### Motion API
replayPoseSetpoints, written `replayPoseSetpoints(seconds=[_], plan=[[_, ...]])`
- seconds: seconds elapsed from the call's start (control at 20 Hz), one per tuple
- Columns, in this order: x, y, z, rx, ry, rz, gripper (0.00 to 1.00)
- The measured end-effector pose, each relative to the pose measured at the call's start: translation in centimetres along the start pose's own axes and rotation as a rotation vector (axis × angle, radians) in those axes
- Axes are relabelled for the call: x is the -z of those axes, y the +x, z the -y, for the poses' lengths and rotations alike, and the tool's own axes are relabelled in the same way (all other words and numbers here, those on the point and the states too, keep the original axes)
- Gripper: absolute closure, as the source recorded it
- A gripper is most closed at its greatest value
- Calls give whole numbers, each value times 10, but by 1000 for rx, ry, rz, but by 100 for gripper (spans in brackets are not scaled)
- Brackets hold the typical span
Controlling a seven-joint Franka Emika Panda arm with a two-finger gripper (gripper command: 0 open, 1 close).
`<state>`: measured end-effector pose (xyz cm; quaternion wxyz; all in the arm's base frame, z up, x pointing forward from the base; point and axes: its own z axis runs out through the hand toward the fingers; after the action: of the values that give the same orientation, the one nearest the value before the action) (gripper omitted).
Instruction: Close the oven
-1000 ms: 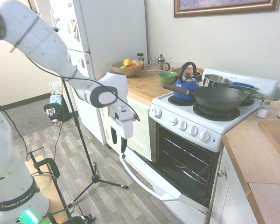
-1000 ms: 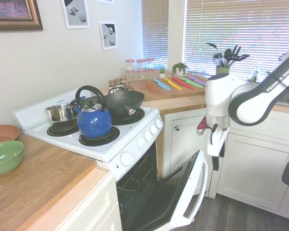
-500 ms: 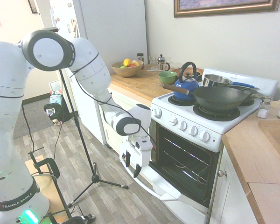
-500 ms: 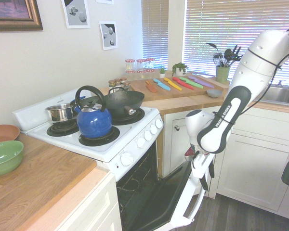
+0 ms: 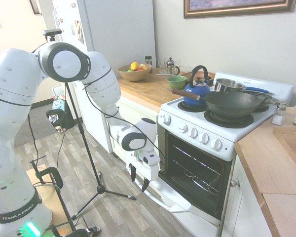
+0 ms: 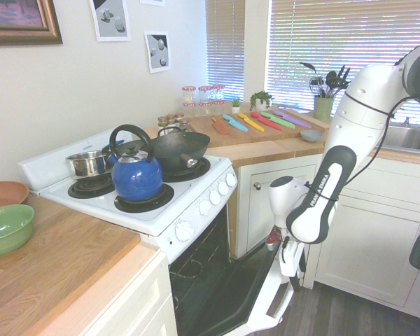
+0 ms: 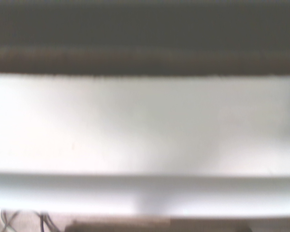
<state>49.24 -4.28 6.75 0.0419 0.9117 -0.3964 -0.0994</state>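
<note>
Gripper (image 5: 139,180) fingers hang apart in the first exterior view, pointing down at the free edge of the door (image 5: 175,197) on the oven (image 5: 207,148), one dark finger on either side of the long white handle (image 5: 150,190), it seems. I read that as a straddle, so the bar can be caught and lifted rather than pushed from the face. From here the cavity with its wire racks (image 5: 200,175) is open to me, and the door slants up from its hinge.

From the second exterior view I get the opposite side: the arm comes down from the window side and its wrist sits right over the door's (image 6: 266,294) outer end, and its dark fingertips show below the hand. This view also shows the door's dark inner face.

Close up, the wrist view is a blur: a broad white band, probably the door edge (image 7: 145,125), with darkness beyond it.
</note>
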Motion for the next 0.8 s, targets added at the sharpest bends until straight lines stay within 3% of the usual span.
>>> replayPoseSetpoints(seconds=[0.5,0.8], plan=[[13,-2,37,-3,100,-96,0],[57,-27,97,16,194,-175,0]])
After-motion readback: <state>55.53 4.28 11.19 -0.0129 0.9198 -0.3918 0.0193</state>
